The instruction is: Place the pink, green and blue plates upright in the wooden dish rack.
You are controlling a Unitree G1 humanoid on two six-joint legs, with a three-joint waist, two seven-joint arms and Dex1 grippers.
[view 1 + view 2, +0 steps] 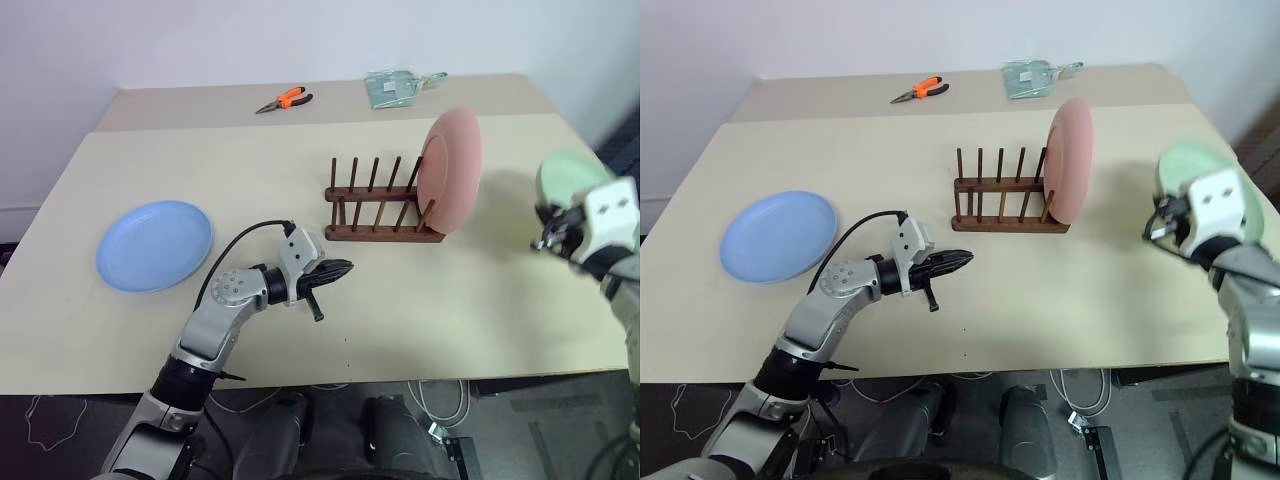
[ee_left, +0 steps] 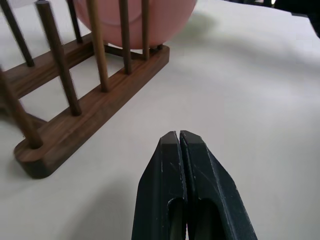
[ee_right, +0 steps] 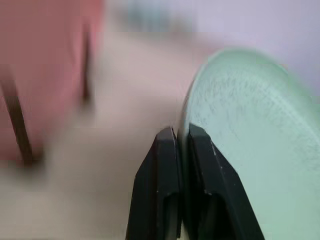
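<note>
Where table [image 1: 300, 170] ends, pliers [image 1: 284, 100], packet [image 1: 392, 87]

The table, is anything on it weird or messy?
Nothing is spilled or broken. The orange pliers and a clear bag at the far edge of the table don't belong with plates.

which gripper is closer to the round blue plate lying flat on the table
Left. The left gripper hovers shut over the table just to the right of the round blue plate. The right gripper, shut on the pale green plate, is at the far right beyond the dark wooden dish rack.
</note>
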